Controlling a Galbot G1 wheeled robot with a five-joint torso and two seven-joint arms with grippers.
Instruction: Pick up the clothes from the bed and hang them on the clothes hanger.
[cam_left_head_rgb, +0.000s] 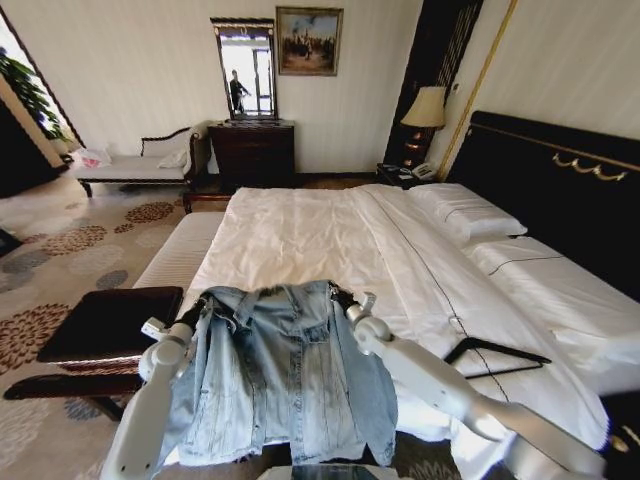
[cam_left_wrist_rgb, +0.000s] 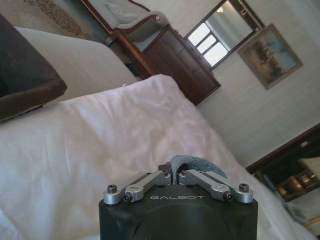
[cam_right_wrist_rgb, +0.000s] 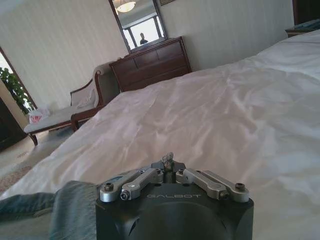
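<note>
Head view: denim jacket (cam_left_head_rgb: 285, 375) collar-up, lengthwise vertical, between both grippers.

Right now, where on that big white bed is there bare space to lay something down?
Free: the white quilt between the light-blue denim jacket and the white pillows. Crowded: the near edge, where both grippers hold the jacket, and beside the thin black hanger.

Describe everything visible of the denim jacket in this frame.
The denim jacket is light-blue, faded, front with seams facing the camera. It hangs spread and upright at the foot of the bed, lifted by its shoulders: left tool and right tool are each shut on a shoulder. Its hem drapes down, sleeves hanging at the sides.
</note>
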